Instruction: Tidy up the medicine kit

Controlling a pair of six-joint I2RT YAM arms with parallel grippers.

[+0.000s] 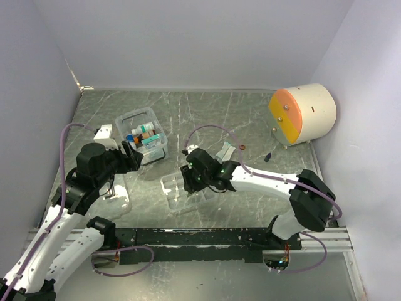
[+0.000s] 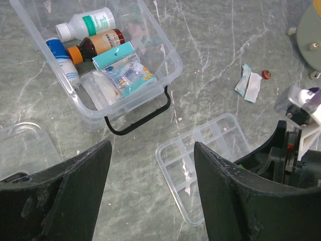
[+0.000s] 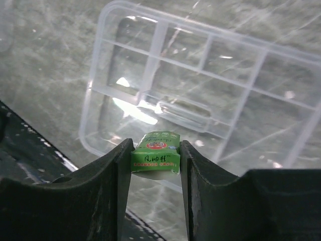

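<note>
Roughly midway: pinching green packet [image 3: 155,159] with right gripper [image 3: 155,146] over empty tray insert [image 3: 241,90] at centre; left gripper [image 2: 153,150] spread beside half-filled medicine kit [image 2: 136,103].

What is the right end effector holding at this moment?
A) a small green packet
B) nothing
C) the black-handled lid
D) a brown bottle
A: in the right wrist view the small green packet sits pinched in the right end effector, above the divided tray.
</note>
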